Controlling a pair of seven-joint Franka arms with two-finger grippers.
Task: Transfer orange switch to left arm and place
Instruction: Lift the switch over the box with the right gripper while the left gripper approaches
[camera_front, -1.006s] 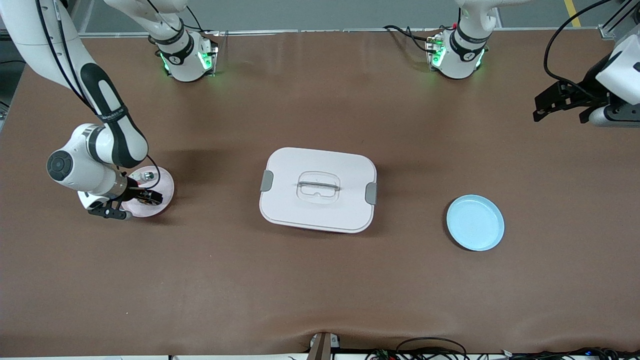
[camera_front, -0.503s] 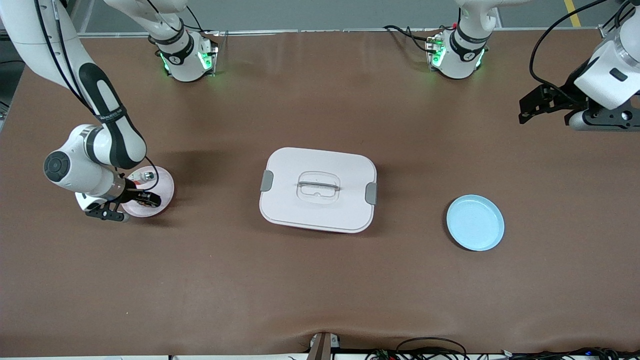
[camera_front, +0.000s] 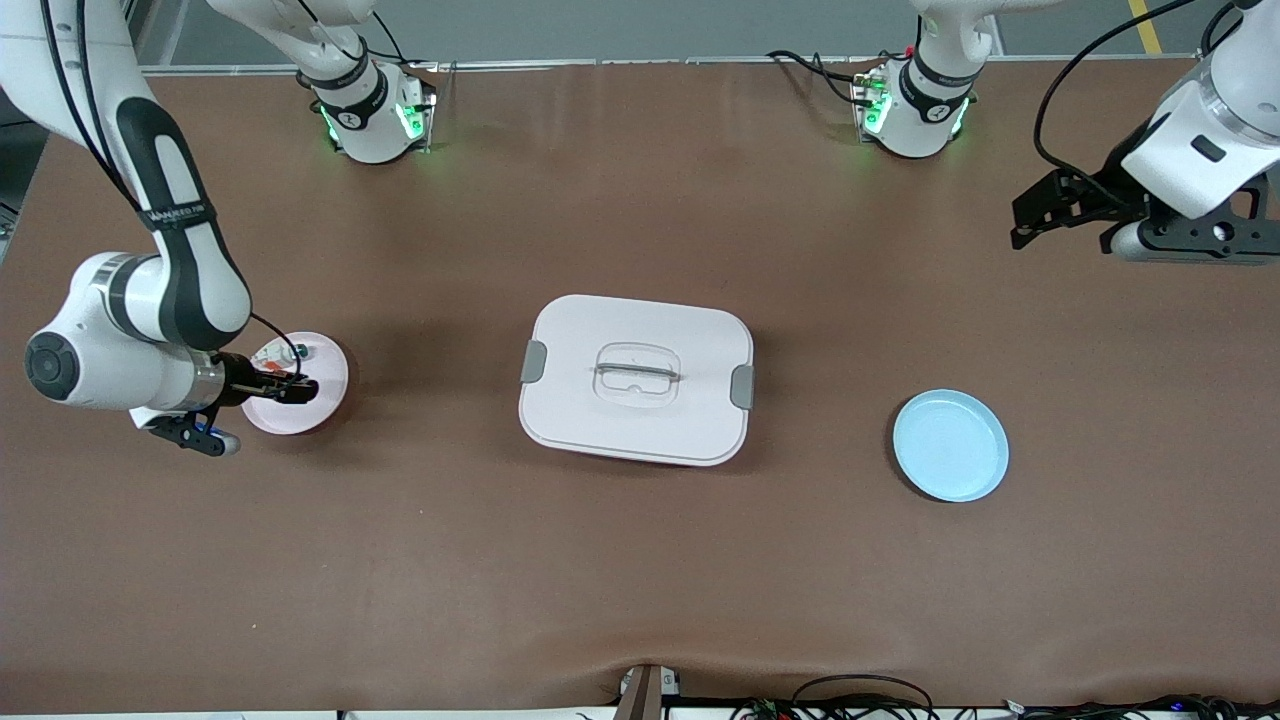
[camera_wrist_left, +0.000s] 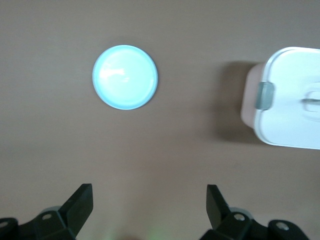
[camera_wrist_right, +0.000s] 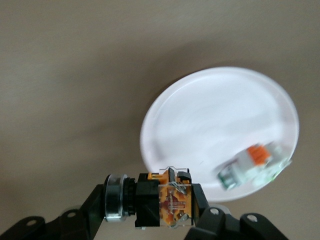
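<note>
Your table's biggest fixture, the box (camera_front: 636, 379), sits lid-on between the two arms, squarely in the path any handover must skirt. Toward the left arm's end lies the blue plate (camera_front: 950, 445), bare, under and ahead of the left gripper (camera_front: 1062, 207), which hangs above the table with its jaws spread wide and nothing between them. At the right arm's end, the pink plate (camera_front: 325, 400) sits directly beneath the right gripper (camera_front: 297, 388), whose jaws are pressed tight on the orange switch (camera_wrist_right: 165, 200), held just above the plate's rim. Beside it, on the plate, rests a small whitish piece (camera_wrist_right: 250, 167) with an orange patch. You should expect the switch to feel light and rigid, its hard plastic body offering flat sides, while the rounded silver collar looks slippery. For the handover, you would likely do best taking the middle sides the right jaws leave exposed.
</note>
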